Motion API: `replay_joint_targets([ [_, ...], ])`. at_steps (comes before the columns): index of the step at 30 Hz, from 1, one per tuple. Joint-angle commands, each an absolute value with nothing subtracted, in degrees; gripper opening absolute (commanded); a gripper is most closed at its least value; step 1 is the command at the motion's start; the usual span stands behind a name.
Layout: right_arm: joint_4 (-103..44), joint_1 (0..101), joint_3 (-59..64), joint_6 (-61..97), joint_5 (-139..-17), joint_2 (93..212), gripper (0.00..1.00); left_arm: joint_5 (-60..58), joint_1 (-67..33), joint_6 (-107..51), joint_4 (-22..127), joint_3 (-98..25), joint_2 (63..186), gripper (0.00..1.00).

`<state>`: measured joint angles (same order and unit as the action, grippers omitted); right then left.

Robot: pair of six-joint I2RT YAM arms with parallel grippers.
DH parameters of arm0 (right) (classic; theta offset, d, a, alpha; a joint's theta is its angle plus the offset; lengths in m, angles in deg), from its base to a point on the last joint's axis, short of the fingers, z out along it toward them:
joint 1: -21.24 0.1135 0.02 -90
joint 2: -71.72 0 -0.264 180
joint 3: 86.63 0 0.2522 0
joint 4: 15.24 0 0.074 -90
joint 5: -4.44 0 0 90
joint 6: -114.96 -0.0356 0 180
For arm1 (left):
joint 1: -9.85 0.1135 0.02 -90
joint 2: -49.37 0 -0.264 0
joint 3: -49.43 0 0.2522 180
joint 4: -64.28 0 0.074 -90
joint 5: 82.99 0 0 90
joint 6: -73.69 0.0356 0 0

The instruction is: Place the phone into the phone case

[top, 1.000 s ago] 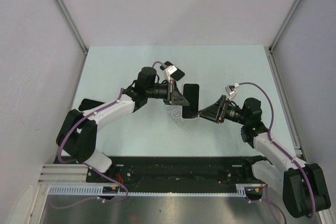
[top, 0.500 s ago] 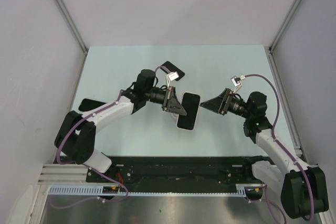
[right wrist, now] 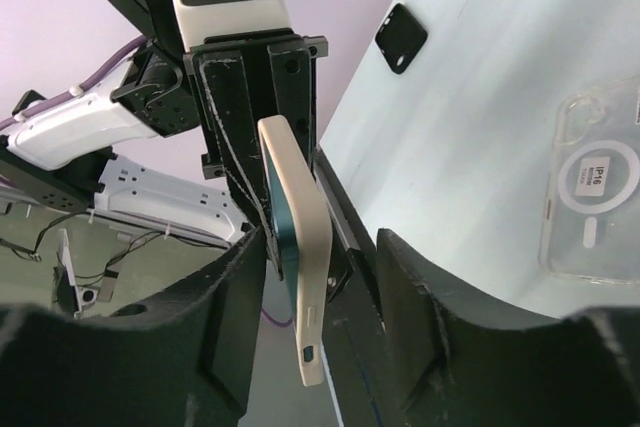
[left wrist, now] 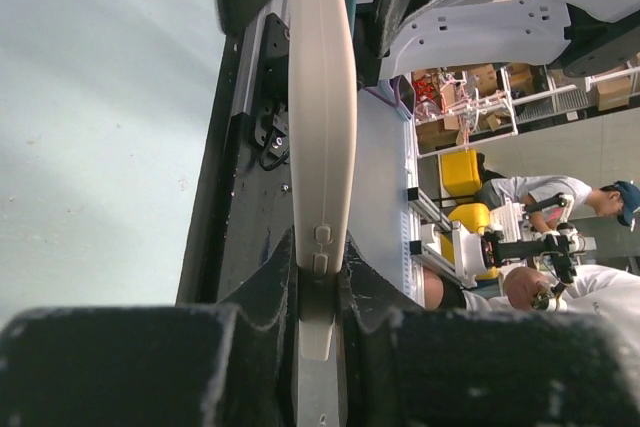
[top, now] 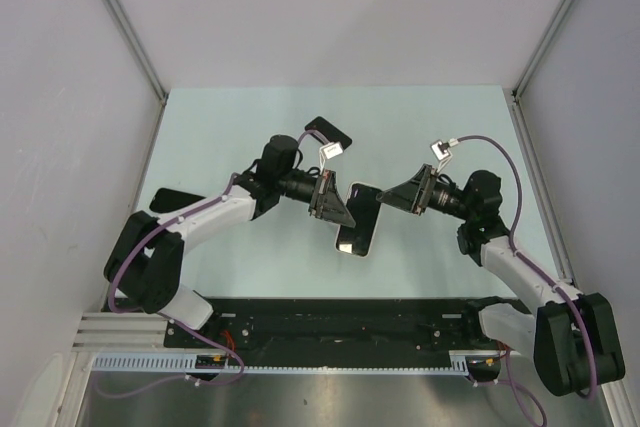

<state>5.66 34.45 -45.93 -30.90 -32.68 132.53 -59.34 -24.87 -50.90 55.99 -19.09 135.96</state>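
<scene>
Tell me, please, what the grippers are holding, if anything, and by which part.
The left gripper clamps the phone across its faces near one end. The right gripper holds nothing; its fingers flank the phone.

One phone (top: 358,219), one clear case (right wrist: 590,187) (two black cases (top: 328,132) (top: 165,197))

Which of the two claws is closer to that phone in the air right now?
Left. The left gripper is clamped on one end of the phone, holding it up. The right gripper is open, straddling the opposite end without clearly touching it.
</scene>
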Motion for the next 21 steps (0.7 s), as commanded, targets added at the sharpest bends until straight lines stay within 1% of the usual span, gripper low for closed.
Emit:
replay_joint_targets([
  [1,10.1,34.9,-43.5,-30.9,-32.6,132.3,0.48,-61.8,-25.1,-51.6,58.6,-19.2,136.0,0.0],
  [2,9.9,34.9,-43.5,-30.4,-32.8,132.3,0.45,-61.1,-25.1,-51.7,58.3,-19.2,136.3,0.0],
  [3,9.4,34.9,-43.5,-29.5,-32.9,132.1,0.36,-60.8,-25.1,-51.7,58.0,-19.2,136.6,0.0],
  [5,8.1,35.0,-43.5,-28.5,-34.0,131.7,0.24,-58.7,-25.1,-51.2,55.4,-19.5,137.4,0.0],
  [6,7.1,35.0,-43.4,-27.6,-34.8,130.6,0.07,-57.6,-25.1,-50.3,53.3,-20.0,137.7,0.0],
  [7,6.2,35.3,-43.4,-25.4,-36.2,129.9,0.0,-56.0,-25.1,-47.9,51.0,-21.5,138.6,0.0],
  [8,3.9,35.7,-43.1,-23.8,-36.9,129.5,0.0,-53.0,-25.2,-46.5,44.4,-22.6,139.0,0.0],
  [9,2.0,36.5,-42.6,-22.0,-37.5,128.6,0.0,-51.9,-25.2,-44.5,42.1,-23.6,139.6,0.0],
  [11,-5.7,37.6,-40.4,-15.4,-40.0,128.1,0.0,-51.2,-25.2,-44.4,40.5,-24.5,140.5,0.0],
  [14,-11.3,39.7,-38.9,-8.6,-43.2,126.9,0.01,-50.2,-25.3,-43.9,39.2,-25.2,140.9,0.0],
  [16,-11.9,40.1,-38.8,-7.9,-44.6,125.7,0.11,-50.9,-25.3,-43.6,38.9,-25.5,141.0,0.0],
  [17,-11.6,40.1,-38.8,-9.0,-44.5,125.5,0.24,-51.4,-25.3,-43.6,39.5,-25.5,140.9,0.0],
  [18,-11.2,40.1,-38.9,-9.8,-44.2,125.5,0.31,-52.0,-25.3,-43.8,40.0,-25.3,140.7,0.0],
  [20,-9.9,39.9,-38.8,-11.7,-42.5,126.7,0.39,-52.1,-25.2,-44.1,40.9,-25.2,139.9,0.0],
  [21,-9.8,39.9,-38.8,-12.1,-41.7,127.4,0.39,-52.1,-25.2,-44.4,40.9,-25.2,139.8,0.0],
])
